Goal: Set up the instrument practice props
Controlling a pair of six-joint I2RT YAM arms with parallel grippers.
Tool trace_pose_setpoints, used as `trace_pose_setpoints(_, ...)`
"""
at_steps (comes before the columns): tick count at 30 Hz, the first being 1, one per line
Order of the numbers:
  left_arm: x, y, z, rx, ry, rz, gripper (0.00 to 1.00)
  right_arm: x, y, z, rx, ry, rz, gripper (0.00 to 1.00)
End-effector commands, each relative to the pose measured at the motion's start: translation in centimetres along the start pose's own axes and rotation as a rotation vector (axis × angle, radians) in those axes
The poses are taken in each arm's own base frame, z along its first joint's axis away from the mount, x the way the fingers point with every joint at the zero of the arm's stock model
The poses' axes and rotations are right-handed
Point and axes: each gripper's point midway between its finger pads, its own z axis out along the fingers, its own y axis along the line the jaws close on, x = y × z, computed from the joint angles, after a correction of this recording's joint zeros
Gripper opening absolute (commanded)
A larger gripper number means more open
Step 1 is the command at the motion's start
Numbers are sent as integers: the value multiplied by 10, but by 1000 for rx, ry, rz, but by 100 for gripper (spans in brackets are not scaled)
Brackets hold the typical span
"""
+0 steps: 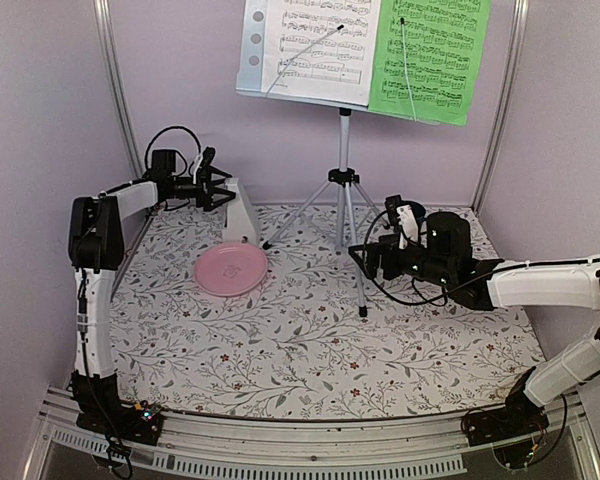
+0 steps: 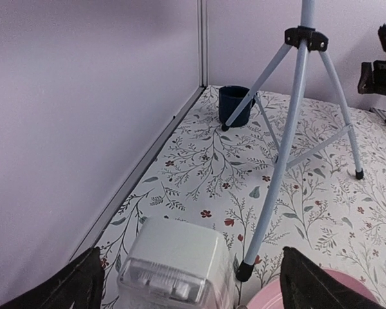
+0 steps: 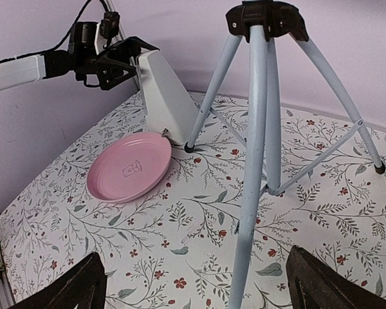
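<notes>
Music stand (image 1: 345,130): stood upright at the back of the desk (image 1: 310,350), carried on a silver tripod (image 3: 265,116) whose three legs are spread on the flowered cloth.
White sheet (image 1: 315,45): propped on the left half of the stand's tray, with a thin wire arm laid across it.
Green sheet (image 1: 430,55): propped on the right half of the tray, just beside the white sheet, also crossed by a wire arm.
Metronome (image 1: 242,212): a white pyramid, stood upright at the back left of the desk near the left wall. One tripod foot is seen just beside its base.
Left gripper (image 1: 218,187): held level at the top of the metronome. The jaws are spread wide, one on each side of the top, and a gap is seen on both sides in the left wrist view.
Right gripper (image 1: 365,262): held well above the desk to the right of the stand, pointed at the tripod. The jaws are spread wide, with the nearest leg seen between them and nothing gripped.
Plate (image 1: 230,268): pink, laid flat on the desk just in front of the metronome.
Mug (image 2: 235,105): dark blue, stood at the back of the desk, partly hidden by a tripod leg in the left wrist view.
</notes>
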Motion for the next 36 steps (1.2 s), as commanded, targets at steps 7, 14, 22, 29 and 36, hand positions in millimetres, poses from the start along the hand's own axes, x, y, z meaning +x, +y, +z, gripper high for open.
trace_pose_setpoints(7,14,-17,23,126,-33,-20,88,-9,4,3,-11,1,-15,99)
trace_pose_setpoints(14,18,-19,22,135,-36,-34,71,-11,4,4,-11,0,-14,99)
trace_pose_setpoints(22,-7,-3,8,-4,-34,14,43,-17,6,-1,-13,-15,-20,99)
trace_pose_setpoints(29,-73,5,-21,-203,-119,149,29,-22,7,-5,-14,-31,-21,99)
trace_pose_setpoints(36,-130,-4,-45,-351,-189,217,22,-27,7,-8,-12,-45,-27,99)
